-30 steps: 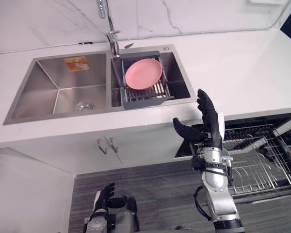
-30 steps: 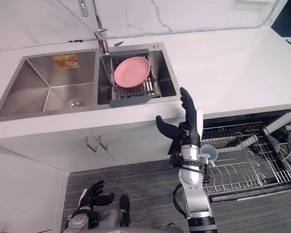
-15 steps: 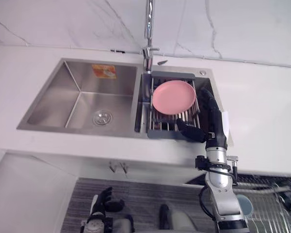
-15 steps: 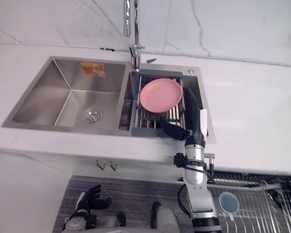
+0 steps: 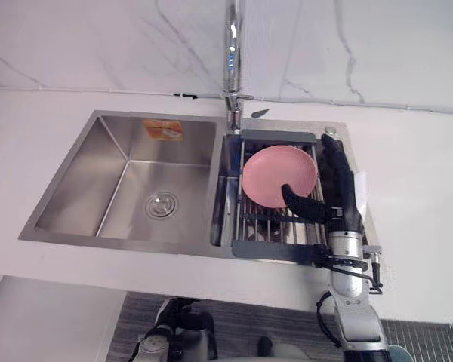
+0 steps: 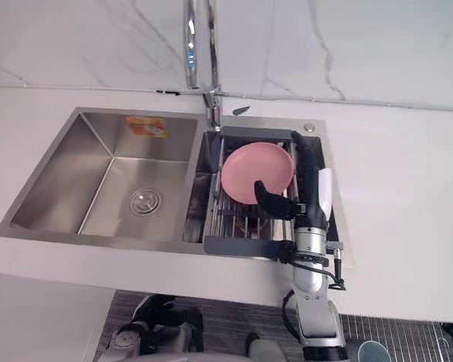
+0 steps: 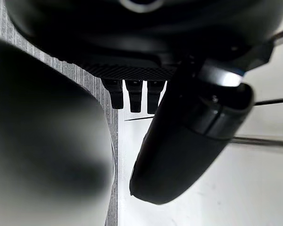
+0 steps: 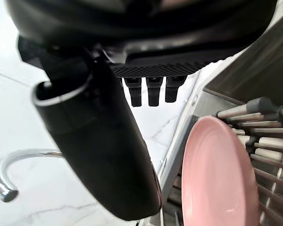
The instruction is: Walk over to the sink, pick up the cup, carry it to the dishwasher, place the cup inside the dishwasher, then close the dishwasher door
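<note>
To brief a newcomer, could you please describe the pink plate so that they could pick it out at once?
Find the steel double sink set in the white counter. Over its right basin, below the tap, sits a grey drying rack, and the pink plate rests on its bars beside the open right hand. It is the only round, pink thing.

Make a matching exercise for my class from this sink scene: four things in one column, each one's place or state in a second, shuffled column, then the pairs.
Things
1. plate
2. drain
3. right hand
4. faucet

Places or states
a. in the floor of the left basin
b. on the rack
c. upright, just behind the rack's far left corner
d. open, over the rack's right side

Pairs: 1-b, 2-a, 3-d, 4-c
</note>
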